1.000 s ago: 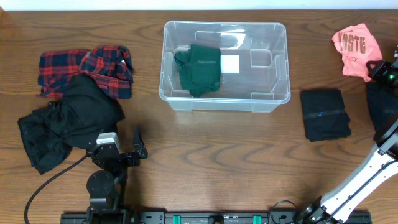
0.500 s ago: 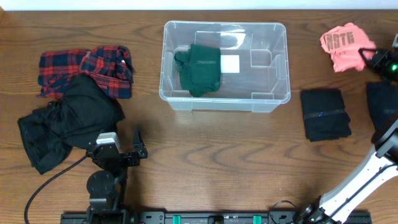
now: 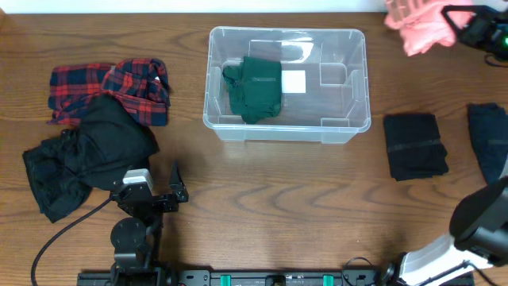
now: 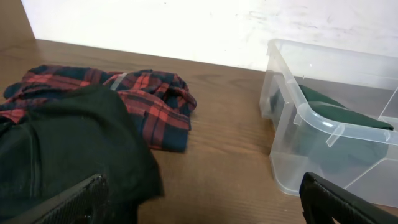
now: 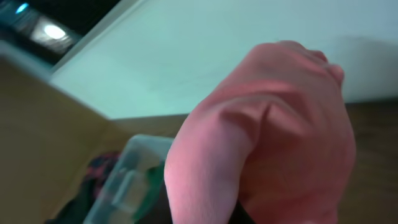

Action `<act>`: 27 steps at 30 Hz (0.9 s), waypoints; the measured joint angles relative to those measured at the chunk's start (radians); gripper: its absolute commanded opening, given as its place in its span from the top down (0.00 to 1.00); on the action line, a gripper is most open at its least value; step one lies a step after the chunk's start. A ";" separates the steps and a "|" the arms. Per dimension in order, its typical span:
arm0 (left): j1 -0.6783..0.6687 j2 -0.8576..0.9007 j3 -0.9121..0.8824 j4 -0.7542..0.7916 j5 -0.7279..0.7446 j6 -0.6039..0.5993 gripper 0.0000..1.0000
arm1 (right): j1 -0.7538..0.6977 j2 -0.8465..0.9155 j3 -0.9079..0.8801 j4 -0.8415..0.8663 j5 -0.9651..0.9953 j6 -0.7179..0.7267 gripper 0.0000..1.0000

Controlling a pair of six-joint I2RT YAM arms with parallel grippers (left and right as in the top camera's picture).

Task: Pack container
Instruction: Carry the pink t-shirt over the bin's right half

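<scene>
We start at the left of the brown wooden table [image 3: 278,206], where a red-and-navy plaid cloth [image 3: 79,87] lies spread at about 10 o'clock from the table's middle. A crumpled black garment [image 3: 87,155] overlaps its near edge and reaches toward 8 o'clock. Just beside that garment, at about 7 o'clock, sits the left gripper [image 3: 178,183]. Its fingers are spread wide apart with nothing between them, and its wrist view looks out over the black garment, the plaid cloth and a corner of the bin. The clear plastic rectangular container [image 3: 286,132] with rounded corners stands upright at 12 o'clock, near the far edge of the table. Inside it, a folded dark green cloth [image 3: 255,87] lies on the 9 o'clock half of the floor, and a white square label [image 3: 294,81] shows just beside the cloth at its 3 o'clock edge. Well apart from the bin, at about 3 o'clock, a folded black cloth [image 3: 414,145] lies flat. A dark navy cloth [image 3: 488,139] lies near it at the right edge. At 1 o'clock, over the far right corner, the right gripper [image 3: 454,19] is clamped shut on a bunched pink cloth [image 3: 419,24]. That cloth fills most of the right wrist view, with the container dim below it.
</scene>
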 measured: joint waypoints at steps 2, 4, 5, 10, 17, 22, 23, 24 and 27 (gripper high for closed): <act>0.000 0.000 0.000 0.000 0.000 0.000 0.02 | 0.041 -0.029 0.000 -0.038 0.000 -0.001 0.99; 0.000 0.000 0.000 0.000 0.000 0.000 0.02 | 0.085 -0.056 0.000 -0.066 -0.005 -0.013 0.99; 0.000 0.000 0.000 0.000 0.000 0.000 0.02 | 0.109 -0.067 0.000 -0.072 -0.013 -0.028 0.99; 0.000 0.000 0.000 0.000 0.000 0.000 0.02 | 0.227 -0.097 0.002 -0.159 -0.044 -0.161 0.99; 0.000 0.000 0.000 0.000 0.000 0.000 0.02 | 0.339 -0.084 0.002 -0.337 -0.024 -0.422 0.99; 0.000 0.000 0.000 0.000 0.000 0.000 0.02 | 0.386 -0.031 0.002 -0.437 -0.032 -0.660 0.99; 0.000 0.000 0.000 0.000 0.000 0.000 0.02 | 0.393 -0.018 0.002 -0.439 -0.033 -0.690 0.99; 0.000 0.000 0.000 0.000 0.000 0.000 0.02 | 0.402 -0.001 0.002 -0.438 -0.035 -0.723 0.99; 0.000 0.000 0.000 0.000 0.000 0.000 0.02 | 0.422 0.053 0.002 -0.419 -0.040 -0.789 0.99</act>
